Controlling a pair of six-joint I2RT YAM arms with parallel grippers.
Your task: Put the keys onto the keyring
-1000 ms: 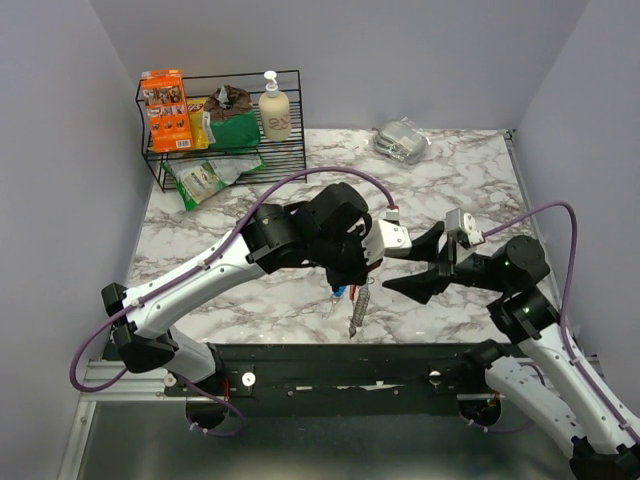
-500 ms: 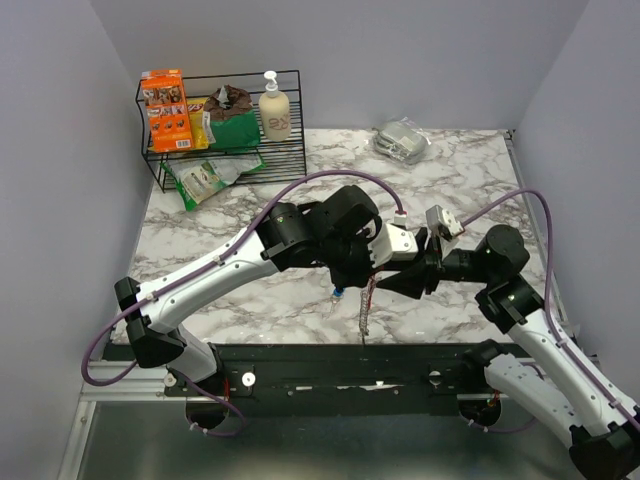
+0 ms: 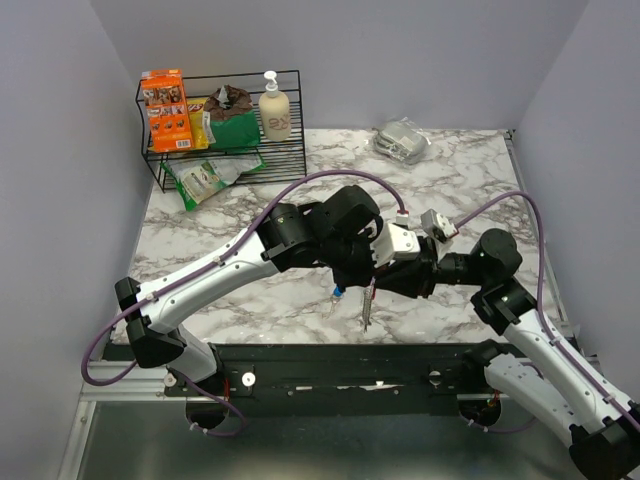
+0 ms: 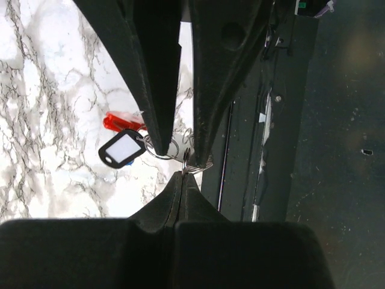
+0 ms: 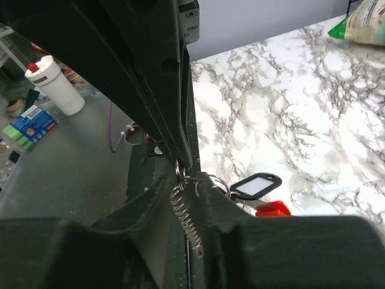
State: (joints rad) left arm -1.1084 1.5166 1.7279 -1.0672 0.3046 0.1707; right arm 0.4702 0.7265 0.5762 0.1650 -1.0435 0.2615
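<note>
Over the near edge of the white marble table (image 3: 290, 305) dangles the short silver-spring keyring (image 3: 366, 308) with a red-headed key (image 4: 120, 122), and a small blue-headed silver key (image 3: 338, 294) hangs just beside the spring. Above them, the left gripper (image 4: 180, 153) is clamped on the keyring's top ring. The right gripper (image 5: 182, 180), wide and apart 1 second ago, has swung in and narrowed its jaws around the spring. Whether they pinch it yet I cannot tell. This looks like a 2-handed hold being set up for threading.
</note>
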